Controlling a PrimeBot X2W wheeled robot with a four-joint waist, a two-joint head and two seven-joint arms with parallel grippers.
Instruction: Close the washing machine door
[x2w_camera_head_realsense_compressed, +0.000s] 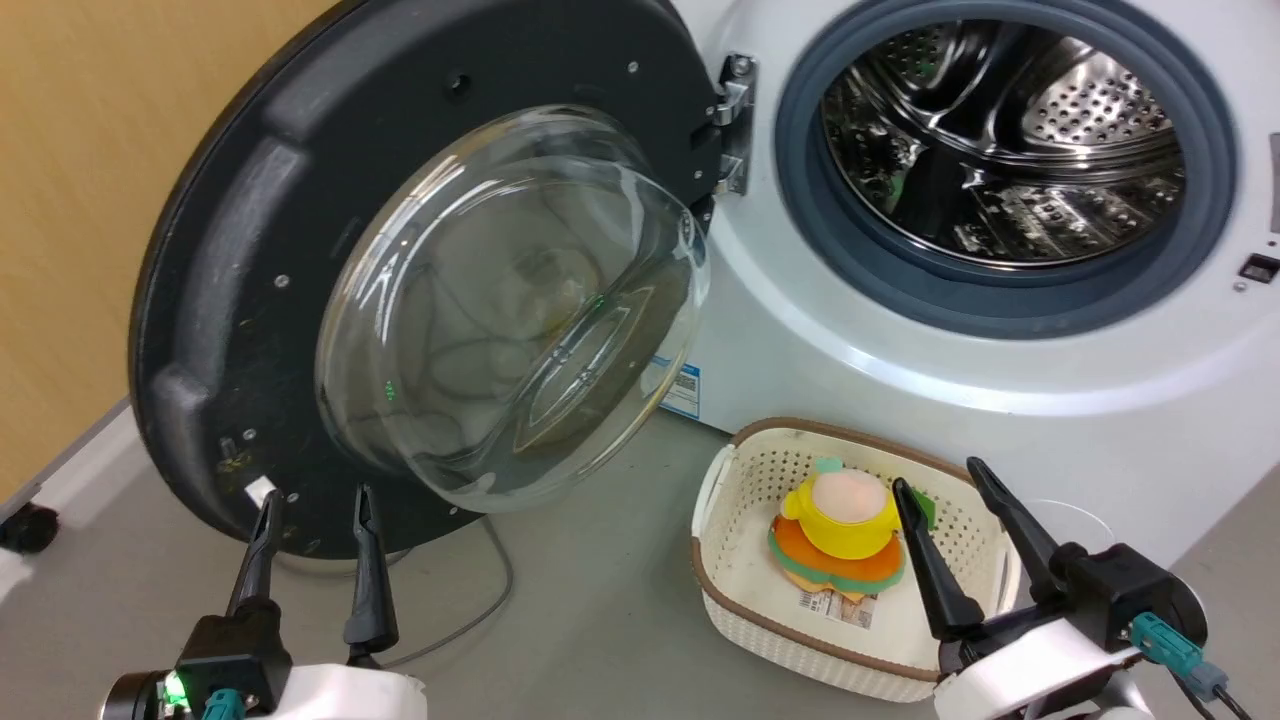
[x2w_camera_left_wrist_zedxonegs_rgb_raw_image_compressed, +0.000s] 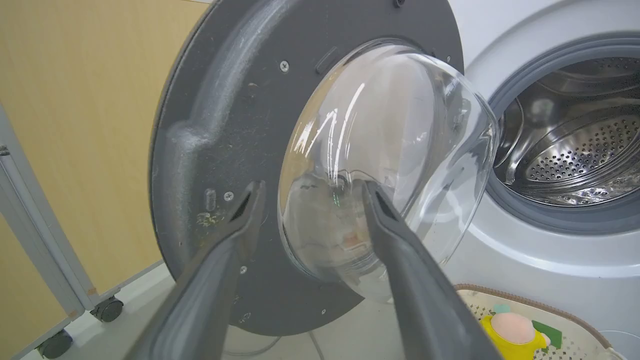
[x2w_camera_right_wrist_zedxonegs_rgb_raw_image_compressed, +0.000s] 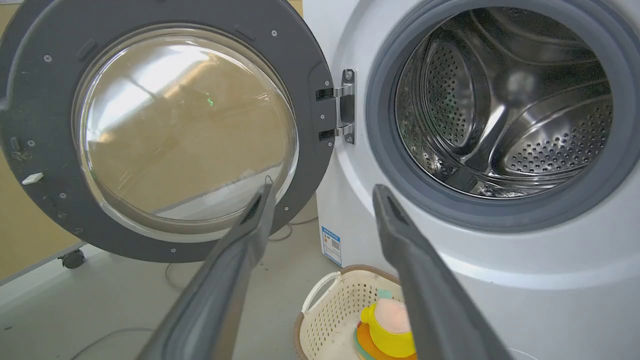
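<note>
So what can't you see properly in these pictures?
Outside of the washing machine door: faces away in every view.
Blue sticker: print too small, right wrist view; half behind the glass window, head view.
Toy in the basket: cut by the right wrist view's bottom edge.
Whether the left gripper touches the door: unclear in the head view.

Head cam: high, faces fwd & down, mid range.
L wrist cam: low, close to washing machine door (x2w_camera_left_wrist_zedxonegs_rgb_raw_image_compressed: 225, 100), along left end effector (x2w_camera_left_wrist_zedxonegs_rgb_raw_image_compressed: 312, 186).
R wrist cam: farther back, faces door & drum (x2w_camera_right_wrist_zedxonegs_rgb_raw_image_compressed: 500, 100).
Shared, all 3: door, drum, basket (x2w_camera_head_realsense_compressed: 780, 465).
</note>
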